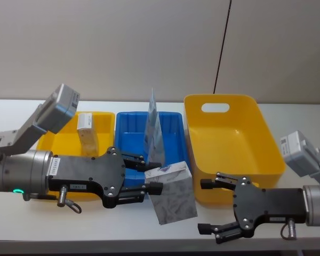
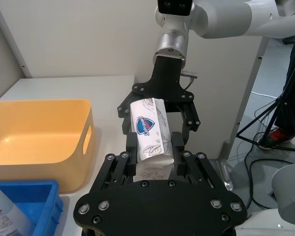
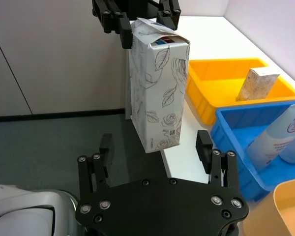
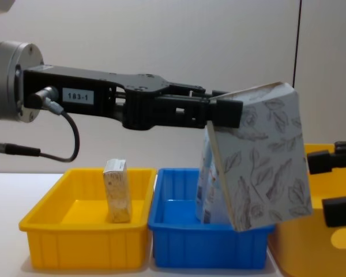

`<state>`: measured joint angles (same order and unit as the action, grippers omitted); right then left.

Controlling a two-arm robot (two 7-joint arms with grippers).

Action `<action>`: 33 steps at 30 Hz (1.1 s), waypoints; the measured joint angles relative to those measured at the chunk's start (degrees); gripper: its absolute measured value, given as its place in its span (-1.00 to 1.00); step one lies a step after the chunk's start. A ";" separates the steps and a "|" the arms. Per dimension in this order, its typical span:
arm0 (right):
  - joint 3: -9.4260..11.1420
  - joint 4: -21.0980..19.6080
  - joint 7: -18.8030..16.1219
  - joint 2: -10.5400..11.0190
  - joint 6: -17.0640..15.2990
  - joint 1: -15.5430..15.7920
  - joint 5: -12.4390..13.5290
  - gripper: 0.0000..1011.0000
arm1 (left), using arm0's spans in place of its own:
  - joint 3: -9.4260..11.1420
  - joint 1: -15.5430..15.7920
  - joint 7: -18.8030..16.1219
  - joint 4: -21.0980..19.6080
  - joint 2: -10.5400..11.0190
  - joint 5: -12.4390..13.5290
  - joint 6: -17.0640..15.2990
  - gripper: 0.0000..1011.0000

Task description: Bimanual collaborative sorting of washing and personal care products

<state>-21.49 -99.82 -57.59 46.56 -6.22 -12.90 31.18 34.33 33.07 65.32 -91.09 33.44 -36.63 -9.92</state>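
Observation:
My left gripper [image 1: 149, 174] is shut on the top end of a whitish carton with grey leaf print [image 1: 172, 196], which hangs tilted above the table's front edge, in front of the blue tray [image 1: 128, 128]. In the chest view the carton [image 4: 265, 161] sits between the left gripper [image 4: 225, 112] and the right gripper [image 4: 334, 186]. My right gripper [image 1: 204, 207] stands open just right of the carton, not touching it. A smaller carton [image 1: 85, 124] stands in the yellow tray [image 1: 64, 141]. A pale-blue pouch [image 1: 153, 128] stands upright in the blue tray.
A large yellow basket [image 1: 229, 138] with a handle slot stands at the right, behind my right gripper, and holds nothing. The two trays sit side by side left of it. A dark seam runs down the wall behind.

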 joint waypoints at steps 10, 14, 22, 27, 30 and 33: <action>-1.89 1.41 0.23 -1.73 0.28 -2.11 -0.74 0.98 | 0.00 0.00 0.00 0.00 0.00 0.00 0.00 -0.25; -2.75 2.07 0.38 -2.50 0.32 -2.97 -0.99 0.98 | 0.00 0.00 0.00 0.00 0.00 0.00 0.00 -0.25; -4.18 3.15 0.63 -3.79 0.28 -4.50 -1.43 0.98 | 0.00 0.00 0.00 0.00 0.00 0.00 0.00 -0.25; -5.11 3.79 0.82 -4.56 0.18 -5.45 -1.78 0.98 | 0.00 0.00 0.00 0.00 0.00 0.00 0.00 -0.25; -5.46 4.07 0.91 -4.89 0.10 -5.86 -1.90 0.98 | 0.00 0.00 0.00 0.00 0.00 0.00 0.00 -0.25; -5.75 4.28 1.02 -5.14 0.04 -6.15 -2.03 0.98 | 0.00 0.00 0.00 0.00 0.00 0.00 0.00 -0.25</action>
<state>-27.24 -95.54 -56.57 41.43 -6.19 -19.05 29.15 34.32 33.07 65.32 -91.09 33.44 -36.64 -9.92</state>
